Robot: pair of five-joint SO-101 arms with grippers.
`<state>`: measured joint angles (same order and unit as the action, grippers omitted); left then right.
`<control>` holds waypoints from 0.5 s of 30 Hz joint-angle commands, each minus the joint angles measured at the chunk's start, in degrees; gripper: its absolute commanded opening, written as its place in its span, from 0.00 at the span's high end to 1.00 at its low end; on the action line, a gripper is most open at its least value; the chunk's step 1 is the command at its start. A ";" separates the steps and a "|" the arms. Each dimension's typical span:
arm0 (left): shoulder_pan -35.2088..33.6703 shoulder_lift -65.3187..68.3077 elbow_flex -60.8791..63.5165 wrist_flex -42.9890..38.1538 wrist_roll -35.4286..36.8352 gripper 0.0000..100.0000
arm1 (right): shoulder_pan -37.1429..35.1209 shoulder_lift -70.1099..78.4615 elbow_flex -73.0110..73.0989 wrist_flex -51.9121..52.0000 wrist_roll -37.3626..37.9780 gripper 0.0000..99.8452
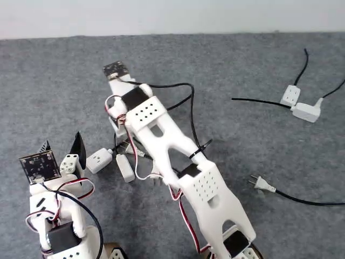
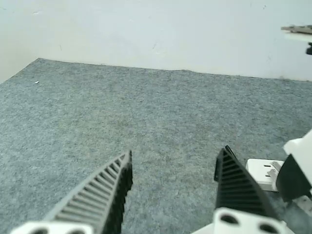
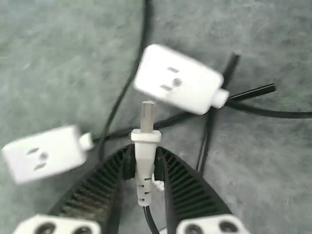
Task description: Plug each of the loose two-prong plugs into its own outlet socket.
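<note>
A white two-prong plug point(image 3: 145, 139) is pinched by the right end effector point(image 3: 145, 152). Four white outlet sockets are counted: the first socket point(image 3: 178, 80) just past that plug's prongs, the second socket point(image 3: 41, 153) beside it, the third socket point(image 1: 290, 95) and fourth socket point(image 1: 306, 111) well apart from it. A second plug point(image 1: 262, 184) lies loose on the tabletop point(image 1: 215, 65), also apart from it. The left end effector point(image 2: 175, 163) is spread, gripping nothing.
</note>
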<state>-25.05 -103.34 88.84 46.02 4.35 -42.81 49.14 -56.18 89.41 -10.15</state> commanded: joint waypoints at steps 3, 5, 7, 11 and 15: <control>0.09 -0.09 -2.07 -1.05 -0.09 0.73 | -3.56 -8.13 -2.73 4.53 6.95 0.99; 0.18 -0.09 -3.30 0.09 -0.09 0.73 | -4.00 -9.89 -2.73 6.20 10.55 0.99; 1.85 -0.09 -4.70 1.93 -0.09 0.73 | -4.00 -11.91 -2.73 7.96 13.36 0.99; 8.00 -0.09 -7.87 5.36 -0.26 0.73 | -3.82 -16.40 -2.73 12.53 16.70 0.99; 13.71 -0.09 -11.38 8.09 -2.29 0.73 | -3.65 -21.23 0.00 13.49 17.93 0.99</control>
<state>-14.95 -103.34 82.15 52.44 4.35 -46.24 34.64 -56.18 100.48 6.20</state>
